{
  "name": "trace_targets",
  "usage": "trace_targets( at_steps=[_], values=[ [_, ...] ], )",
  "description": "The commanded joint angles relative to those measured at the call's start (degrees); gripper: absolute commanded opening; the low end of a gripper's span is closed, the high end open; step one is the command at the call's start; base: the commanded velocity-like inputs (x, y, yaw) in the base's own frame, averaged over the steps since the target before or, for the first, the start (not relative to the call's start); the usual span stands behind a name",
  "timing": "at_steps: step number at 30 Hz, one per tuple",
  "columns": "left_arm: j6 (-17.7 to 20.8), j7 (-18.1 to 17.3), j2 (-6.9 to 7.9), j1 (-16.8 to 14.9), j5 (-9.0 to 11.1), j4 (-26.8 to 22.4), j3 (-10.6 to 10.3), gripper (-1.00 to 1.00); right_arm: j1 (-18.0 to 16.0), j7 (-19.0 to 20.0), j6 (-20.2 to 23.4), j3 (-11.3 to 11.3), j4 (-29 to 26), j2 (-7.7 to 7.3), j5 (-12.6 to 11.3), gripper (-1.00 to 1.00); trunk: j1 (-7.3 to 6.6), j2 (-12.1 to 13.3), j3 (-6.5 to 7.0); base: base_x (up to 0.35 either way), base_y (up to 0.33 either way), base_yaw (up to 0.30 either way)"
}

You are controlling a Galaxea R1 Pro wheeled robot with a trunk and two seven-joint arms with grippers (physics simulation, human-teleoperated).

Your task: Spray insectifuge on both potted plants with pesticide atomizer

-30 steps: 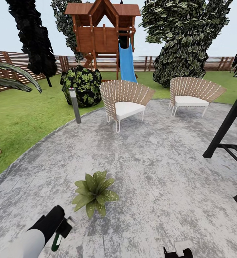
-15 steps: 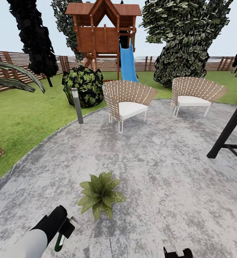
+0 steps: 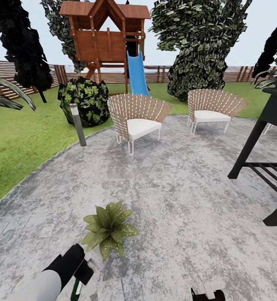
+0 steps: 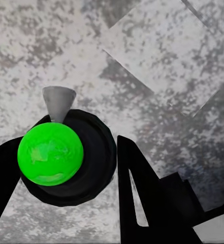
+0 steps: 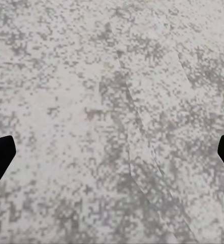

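One potted plant [image 3: 108, 228] sits on wide grey paving [image 3: 184, 200] that curves into lawn [image 3: 21, 142], chairs [image 3: 136, 115] well beyond. Left gripper [image 3: 80, 276] clamps the pesticide atomizer [image 4: 51, 152] just beside that plant; right gripper [image 5: 112, 152] spread, holding nothing. Since earlier, the camera has swung right.

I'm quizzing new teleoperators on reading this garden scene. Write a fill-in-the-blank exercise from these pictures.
1. The left gripper is shut on the pesticide ____.
2. The potted plant stands on the grey stone ____, not on the lawn.
3. The slide on the wooden playhouse is coloured ____.
4. The number of woven chairs, the near chair being one, is ____.

Missing words: atomizer; paving; blue; three
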Motion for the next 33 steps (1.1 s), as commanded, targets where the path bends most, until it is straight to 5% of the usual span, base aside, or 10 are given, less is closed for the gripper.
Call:
trace_targets(
  at_steps=[1,13,21,33],
  values=[
    [0.02,-0.49,-0.25,-0.01,-0.81,0.34,0.10,-1.00,-0.03,-0.56,-0.06,0.43,0.06,0.00,0.38,1.00,-0.01,-0.02,-0.05,0.000,0.000,-0.004],
    [-0.04,-0.41,-0.29,0.00,-0.91,0.71,-0.10,-1.00,-0.03,-0.56,-0.06,0.43,-0.01,0.00,0.38,1.00,-0.01,-0.02,-0.05,-0.102,0.000,0.000],
    [0.02,-0.41,-0.11,-0.03,-0.65,0.17,0.14,-1.00,-0.03,-0.56,-0.06,0.43,0.03,0.00,0.36,1.00,-0.01,-0.02,-0.05,-0.066,0.308,-0.020],
    [0.02,-0.41,-0.01,-0.02,-0.66,0.07,0.02,-1.00,-0.03,-0.56,-0.06,0.43,0.02,0.00,0.37,1.00,-0.01,-0.02,-0.05,-0.017,0.334,-0.272]
  ],
)
